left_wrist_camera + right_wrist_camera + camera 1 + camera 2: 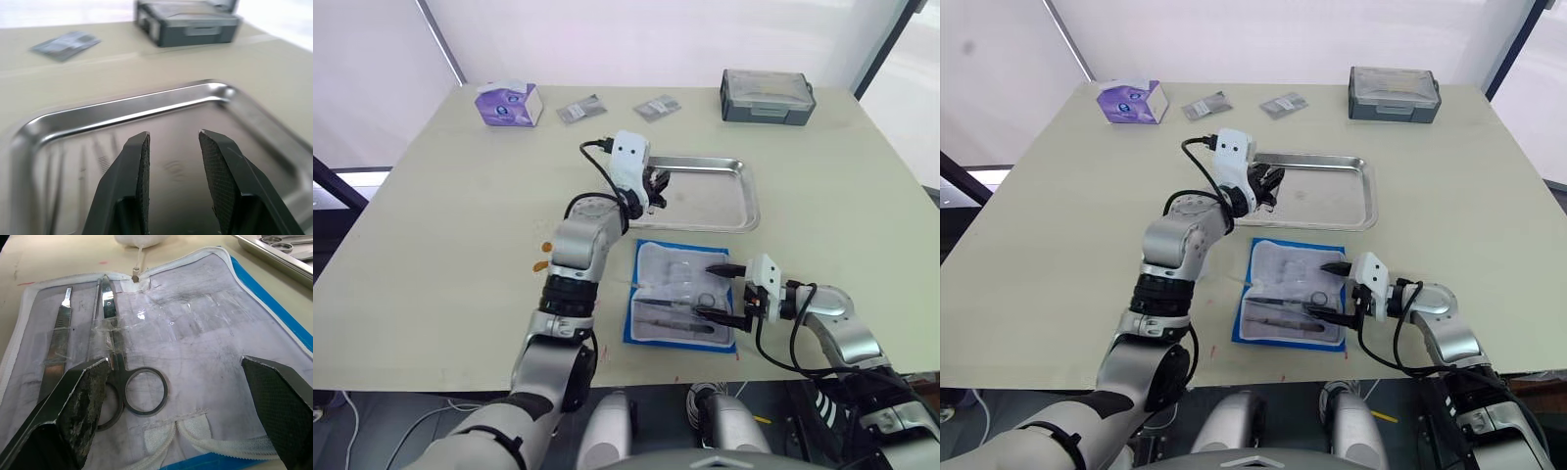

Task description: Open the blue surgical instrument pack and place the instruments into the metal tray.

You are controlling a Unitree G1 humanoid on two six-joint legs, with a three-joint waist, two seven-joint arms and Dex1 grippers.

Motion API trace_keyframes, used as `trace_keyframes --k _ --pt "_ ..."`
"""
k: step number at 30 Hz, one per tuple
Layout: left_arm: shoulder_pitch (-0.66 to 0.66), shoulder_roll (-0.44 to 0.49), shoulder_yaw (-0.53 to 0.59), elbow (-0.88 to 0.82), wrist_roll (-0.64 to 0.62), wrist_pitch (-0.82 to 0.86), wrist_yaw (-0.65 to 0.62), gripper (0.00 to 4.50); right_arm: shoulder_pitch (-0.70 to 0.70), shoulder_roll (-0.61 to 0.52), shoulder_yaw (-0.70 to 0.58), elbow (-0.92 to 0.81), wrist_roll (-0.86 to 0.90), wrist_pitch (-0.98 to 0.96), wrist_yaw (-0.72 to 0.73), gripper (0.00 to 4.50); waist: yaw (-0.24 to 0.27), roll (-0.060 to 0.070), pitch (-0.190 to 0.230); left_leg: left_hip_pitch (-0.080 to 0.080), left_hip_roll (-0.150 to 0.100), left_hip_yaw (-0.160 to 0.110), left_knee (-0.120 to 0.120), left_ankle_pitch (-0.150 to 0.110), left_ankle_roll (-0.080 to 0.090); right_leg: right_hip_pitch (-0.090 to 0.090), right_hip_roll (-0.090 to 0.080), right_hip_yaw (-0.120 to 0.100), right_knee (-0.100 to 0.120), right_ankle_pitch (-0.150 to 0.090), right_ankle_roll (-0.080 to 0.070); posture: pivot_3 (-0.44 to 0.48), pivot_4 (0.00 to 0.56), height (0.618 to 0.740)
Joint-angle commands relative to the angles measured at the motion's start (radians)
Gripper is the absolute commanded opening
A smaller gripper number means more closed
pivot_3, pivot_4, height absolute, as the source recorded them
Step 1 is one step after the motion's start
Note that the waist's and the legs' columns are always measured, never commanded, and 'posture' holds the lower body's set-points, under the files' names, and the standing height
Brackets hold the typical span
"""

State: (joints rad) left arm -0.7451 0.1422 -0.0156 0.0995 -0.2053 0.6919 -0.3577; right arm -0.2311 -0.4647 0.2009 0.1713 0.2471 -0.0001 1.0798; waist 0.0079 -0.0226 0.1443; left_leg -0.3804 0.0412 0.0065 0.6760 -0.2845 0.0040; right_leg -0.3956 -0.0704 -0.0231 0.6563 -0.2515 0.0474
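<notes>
- Two arms are held over the table: the left is stretched forward, the right bent in low from the near edge.
- The left gripper (173, 181) is poised, fingers parted and empty, over the metal tray (744, 208).
- The right gripper (176, 396) is spread wide above the opened blue surgical instrument pack (1255, 257), straddling the ring-handled scissors (132, 387) among the instruments (58, 328).
</notes>
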Motion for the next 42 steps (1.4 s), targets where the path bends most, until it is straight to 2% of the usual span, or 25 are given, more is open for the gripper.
trace_keyframes --k 1,5,9,12,17,21,25,26,27,28,37,42 --pt "0.043 0.104 -0.025 -0.093 -0.078 -0.015 -0.206 1.67 0.040 -0.008 0.028 0.060 -0.043 0.045 -0.009 4.50 -0.005 0.000 0.000 0.000 0.000 0.000 -0.001 0.000 0.000 0.000 0.000 0.000 0.000 0.000 0.000 0.000 0.150 0.727" --pt "0.089 0.208 -0.026 -0.132 -0.154 -0.076 -0.408 1.67 0.039 -0.008 0.027 0.060 -0.042 0.045 -0.008 4.50 -0.003 0.000 0.000 0.000 0.000 0.000 -0.001 0.000 0.000 0.000 0.000 0.000 0.000 0.000 0.000 0.000 0.150 0.727" --pt "0.147 0.312 -0.004 -0.137 -0.249 -0.188 -0.682 1.67 0.038 -0.008 0.027 0.060 -0.042 0.046 -0.007 4.50 -0.007 0.000 0.000 0.000 0.000 0.000 -0.001 -0.001 0.002 0.000 0.000 0.000 -0.001 0.000 0.000 0.000 0.150 0.727" --pt "0.195 0.378 -0.018 -0.146 -0.278 -0.243 -0.822 1.67 0.038 -0.009 0.027 0.059 -0.041 0.046 -0.006 4.50 -0.007 0.001 0.000 0.000 0.000 0.000 -0.001 -0.002 0.004 0.000 0.000 0.000 -0.001 0.000 0.000 0.000 0.150 0.727" --pt "0.265 0.432 -0.046 -0.123 -0.267 -0.319 -0.933 1.67 0.039 -0.010 0.027 0.058 -0.041 0.047 -0.005 4.50 -0.005 0.001 0.000 0.000 0.000 0.000 -0.001 -0.003 0.005 0.000 0.000 0.000 -0.001 0.000 0.000 0.000 0.150 0.727" --pt "0.277 0.422 -0.039 -0.105 -0.281 -0.325 -0.942 1.67 0.040 -0.012 0.025 0.057 -0.040 0.048 -0.005 4.50 -0.005 0.000 0.000 0.000 0.000 0.000 -0.001 -0.003 0.005 0.000 0.000 0.000 -0.001 0.000 0.000 0.000 0.150 0.727" --pt "0.334 0.443 -0.098 -0.063 -0.221 -0.479 -1.056 2.71 0.041 -0.015 0.024 0.058 -0.041 0.048 -0.004 4.50 -0.006 0.001 0.000 0.000 0.000 0.001 -0.001 -0.003 0.005 0.000 0.000 0.001 -0.001 0.000 0.000 0.000 0.150 0.727" --pt "0.338 0.443 -0.105 -0.054 -0.213 -0.502 -1.066 3.26 0.041 -0.016 0.024 0.057 -0.041 0.048 -0.004 4.50 -0.005 0.001 0.000 0.000 0.000 0.001 -0.001 -0.003 0.005 0.000 0.000 0.001 -0.001 0.000 0.000 0.000 0.150 0.727" --pt "0.344 0.446 -0.114 -0.046 -0.203 -0.527 -1.081 3.52 0.042 -0.017 0.023 0.056 -0.040 0.049 -0.004 4.50 -0.003 0.001 0.000 0.000 0.000 0.001 -0.001 -0.003 0.005 0.000 0.000 0.001 -0.001 0.000 0.000 0.000 0.150 0.727" --pt "0.351 0.448 -0.123 -0.037 -0.195 -0.552 -1.096 4.38 0.042 -0.018 0.022 0.056 -0.040 0.049 -0.003 4.50 -0.003 0.001 0.000 0.000 0.000 0.000 -0.001 -0.003 0.005 0.000 0.000 0.000 -0.001 0.000 0.000 0.000 0.150 0.727" --pt "0.339 0.437 -0.167 0.093 -0.123 -0.731 -1.166 4.45 0.040 -0.024 0.018 0.054 -0.041 0.050 -0.003 4.50 0.001 0.001 0.000 0.000 0.000 0.001 -0.001 -0.003 0.005 0.000 0.000 0.001 -0.001 0.000 0.000 0.000 0.150 0.727" --pt "0.336 0.401 -0.182 0.183 -0.081 -0.805 -1.144 4.45 0.041 -0.025 0.018 0.057 -0.042 0.047 -0.002 4.50 0.003 0.001 0.000 0.000 0.000 0.001 -0.001 -0.003 0.005 0.000 0.000 0.001 -0.001 0.000 0.000 0.000 0.150 0.727"
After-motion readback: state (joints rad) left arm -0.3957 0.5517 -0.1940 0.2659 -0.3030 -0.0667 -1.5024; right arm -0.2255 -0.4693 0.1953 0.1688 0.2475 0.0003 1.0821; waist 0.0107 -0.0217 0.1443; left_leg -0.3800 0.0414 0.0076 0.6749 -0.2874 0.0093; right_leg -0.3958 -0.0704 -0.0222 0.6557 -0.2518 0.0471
